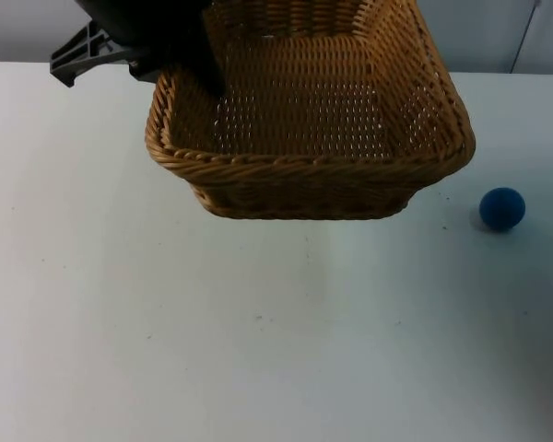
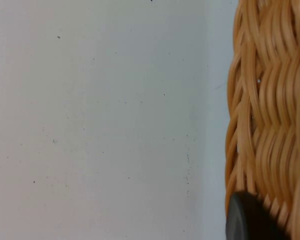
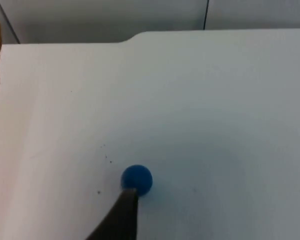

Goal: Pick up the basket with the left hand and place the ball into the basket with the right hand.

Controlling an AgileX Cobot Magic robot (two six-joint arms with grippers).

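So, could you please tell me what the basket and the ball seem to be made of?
The basket looks like woven wicker or rattan: tan strands, braided rim, gaps in the weave, slight sheen. The ball is plain blue with a matte surface, perhaps foam or rubber; its look alone does not settle which.

**What you see of the robot's body**

Your left arm is matte black, with a grey ribbed bracket sticking out toward nine o'clock. Its fingertip is black and rounded. Your right gripper's fingertip is a dark, tapering blade.
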